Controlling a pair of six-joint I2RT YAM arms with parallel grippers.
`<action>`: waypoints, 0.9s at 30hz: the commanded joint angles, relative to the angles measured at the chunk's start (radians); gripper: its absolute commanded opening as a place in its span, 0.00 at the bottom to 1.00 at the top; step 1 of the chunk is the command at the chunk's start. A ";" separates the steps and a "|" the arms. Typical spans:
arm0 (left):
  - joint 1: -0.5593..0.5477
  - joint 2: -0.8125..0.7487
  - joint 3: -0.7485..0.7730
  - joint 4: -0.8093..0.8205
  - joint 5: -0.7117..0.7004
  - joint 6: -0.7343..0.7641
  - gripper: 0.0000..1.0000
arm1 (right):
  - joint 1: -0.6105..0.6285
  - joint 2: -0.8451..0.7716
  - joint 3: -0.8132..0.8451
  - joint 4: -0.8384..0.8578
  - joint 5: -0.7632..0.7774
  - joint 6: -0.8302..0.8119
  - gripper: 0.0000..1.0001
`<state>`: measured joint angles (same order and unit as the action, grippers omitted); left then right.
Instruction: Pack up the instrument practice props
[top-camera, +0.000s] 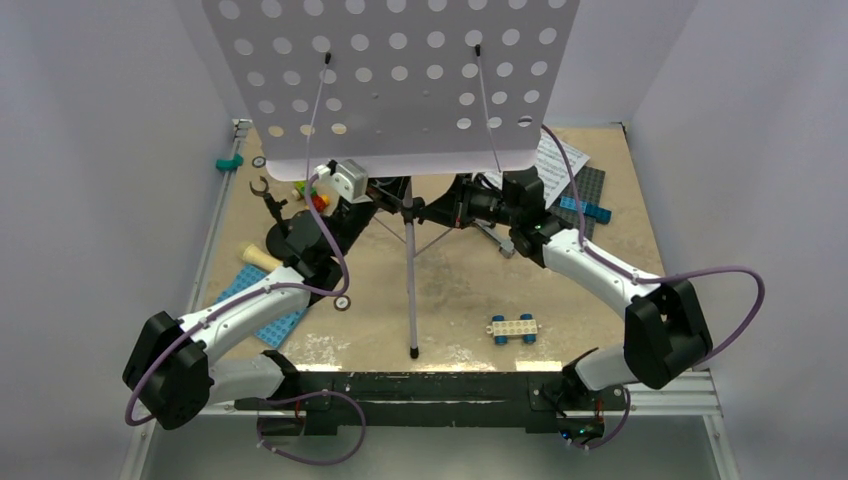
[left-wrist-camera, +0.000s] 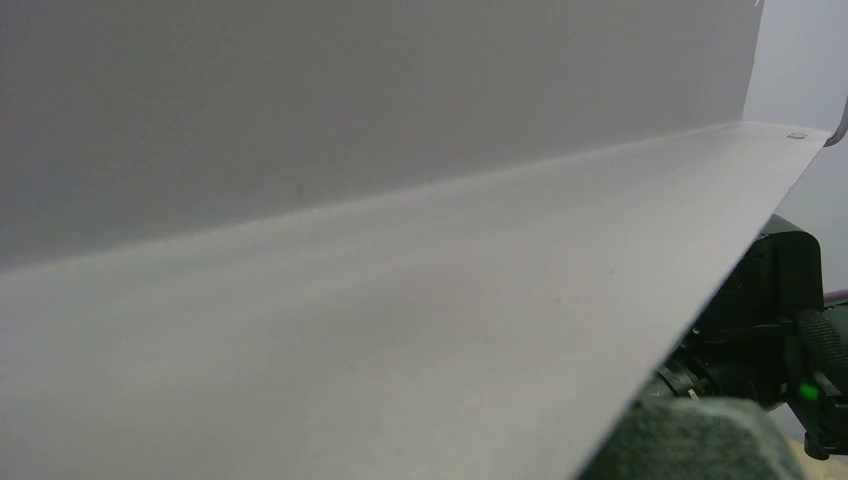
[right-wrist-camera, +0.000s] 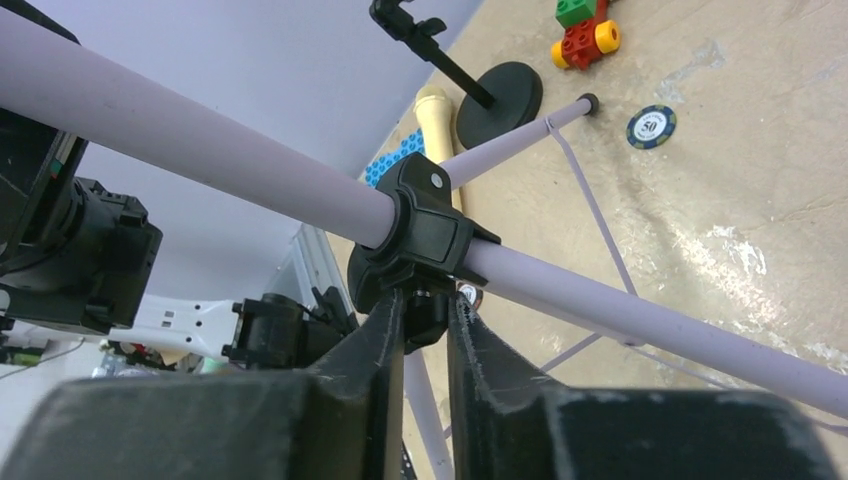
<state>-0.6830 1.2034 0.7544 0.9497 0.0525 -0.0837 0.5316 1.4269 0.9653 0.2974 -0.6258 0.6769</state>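
Loosening the stand's joint, presumably: the right tool (right-wrist-camera: 425, 308) pinches the small black knob (right-wrist-camera: 429, 322) under the black plastic clamp collar (right-wrist-camera: 420, 225) of the lilac perforated metal music stand (top-camera: 400, 80), which is upright mid-desk (top-camera: 470, 290). Turn it without tilting (the legs are thin). The left tool (top-camera: 372, 190) sits under the panel, and its grip cannot be told. The black round-base mic stand (top-camera: 290, 235) and the cream-yellow toy microphone (top-camera: 262, 257) crowd the left.

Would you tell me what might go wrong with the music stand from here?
The right gripper pinches the black clamp's knob on the lilac pole; loosening it may let the perforated desk drop. It stands top-heavy on a thin tripod, so a sideways pull may tip it onto the mic stand and toy microphone.
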 joint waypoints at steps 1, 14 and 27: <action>-0.030 -0.004 -0.038 -0.132 0.101 -0.062 0.00 | 0.005 0.001 0.024 0.008 -0.006 -0.092 0.05; -0.030 0.018 -0.015 -0.160 0.100 -0.137 0.00 | 0.146 -0.168 -0.284 0.308 0.448 -0.687 0.00; -0.031 0.034 0.002 -0.216 0.067 -0.177 0.00 | 0.494 0.005 -0.462 0.864 1.061 -1.660 0.00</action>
<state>-0.6941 1.1999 0.7624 0.9157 0.0662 -0.1555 0.9417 1.3067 0.5755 0.9062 0.1364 -0.5037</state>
